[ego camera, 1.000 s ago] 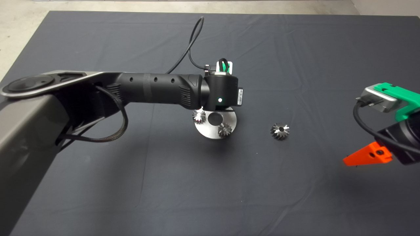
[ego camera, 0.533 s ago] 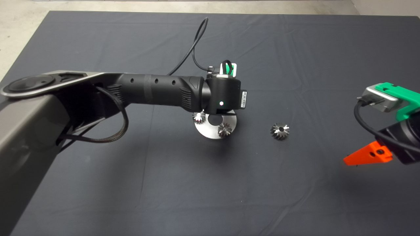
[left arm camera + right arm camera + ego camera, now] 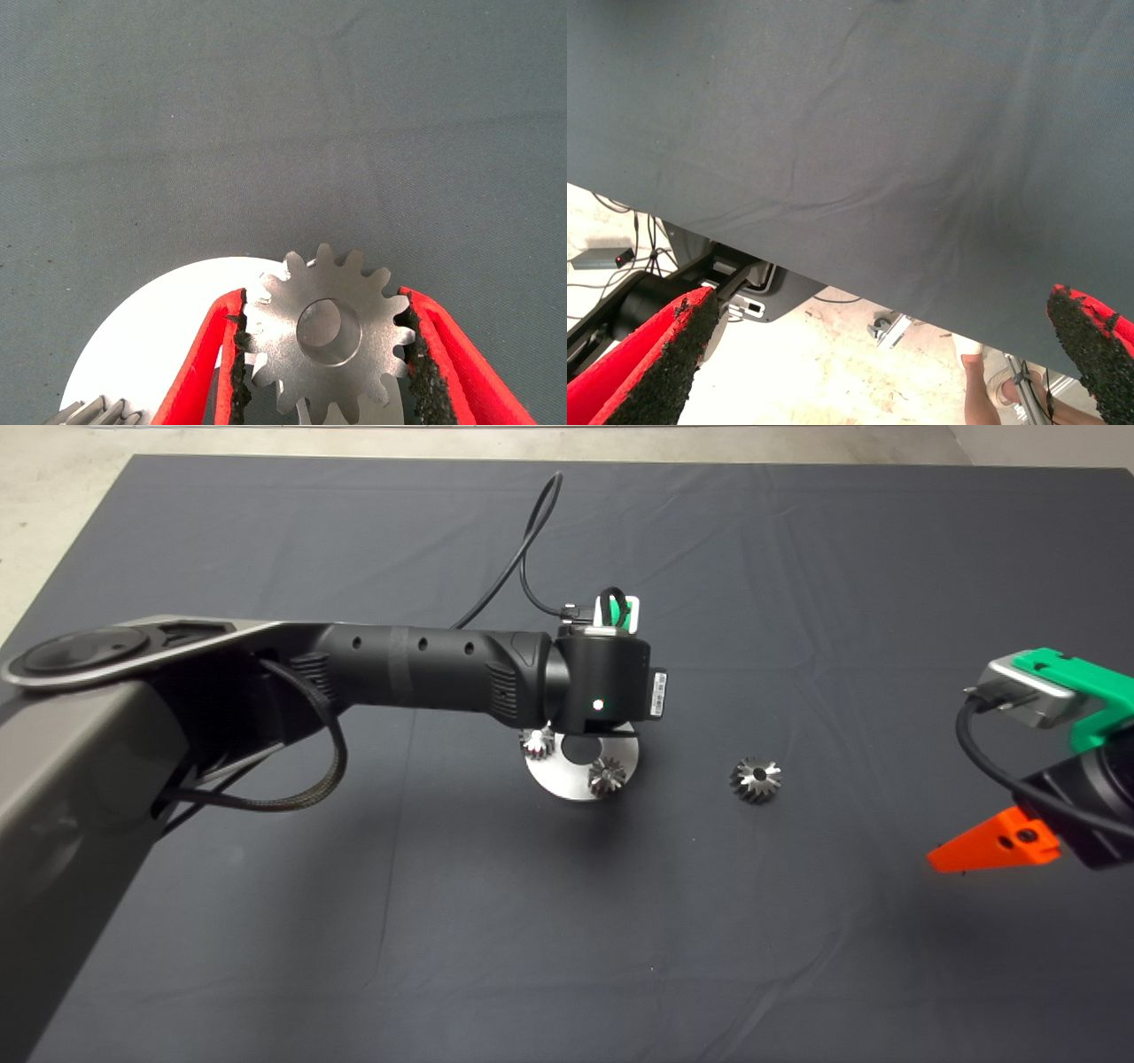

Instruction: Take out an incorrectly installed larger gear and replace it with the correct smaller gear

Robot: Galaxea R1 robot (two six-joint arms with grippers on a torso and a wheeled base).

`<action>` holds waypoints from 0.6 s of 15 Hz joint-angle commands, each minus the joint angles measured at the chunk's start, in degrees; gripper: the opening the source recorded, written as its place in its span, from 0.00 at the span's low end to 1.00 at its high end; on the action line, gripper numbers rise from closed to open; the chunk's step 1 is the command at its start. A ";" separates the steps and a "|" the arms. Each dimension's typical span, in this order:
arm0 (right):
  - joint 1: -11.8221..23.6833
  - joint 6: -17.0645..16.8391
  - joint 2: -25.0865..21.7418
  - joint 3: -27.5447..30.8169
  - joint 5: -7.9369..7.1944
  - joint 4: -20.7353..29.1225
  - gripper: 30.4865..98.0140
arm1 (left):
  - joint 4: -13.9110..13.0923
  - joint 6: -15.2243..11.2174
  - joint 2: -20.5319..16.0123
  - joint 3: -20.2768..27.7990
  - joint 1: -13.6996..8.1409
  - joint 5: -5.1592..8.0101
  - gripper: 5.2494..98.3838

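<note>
1. The left arm (image 3: 416, 669) reaches in over the dark mat (image 3: 567, 921) to its middle, its wrist directly above the round steel plate (image 3: 567, 784).
2. The left gripper (image 3: 323, 341) has its black pads (image 3: 237, 354) pressed against opposite sides of the smaller gear (image 3: 328, 332), clamping its teeth; the gear's flat face and centre hole face the wrist camera, over the plate's far edge.
3. On the plate, two small bevel gears show in the head view: one at its left edge (image 3: 537, 741) and one near its front right (image 3: 607, 776).
4. The larger gear (image 3: 756, 779) lies on the mat, apart from the plate, to its right.
5. The right gripper (image 3: 992, 843) waits at the mat's right edge, fingers (image 3: 664, 359) spread wide with nothing between them.
6. Beyond the mat edge, the right wrist view shows pale floor, cables and a person's sandalled foot (image 3: 1005, 390).
</note>
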 commanded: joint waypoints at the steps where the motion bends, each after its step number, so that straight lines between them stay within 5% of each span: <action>1: 1.15 0.37 -0.12 0.21 0.15 1.93 1.00 | 1.70 0.34 0.20 0.35 -0.39 0.08 0.32; 9: 1.06 0.37 -0.12 0.29 0.15 1.93 1.00 | 3.11 0.86 0.20 -0.09 0.92 0.08 0.32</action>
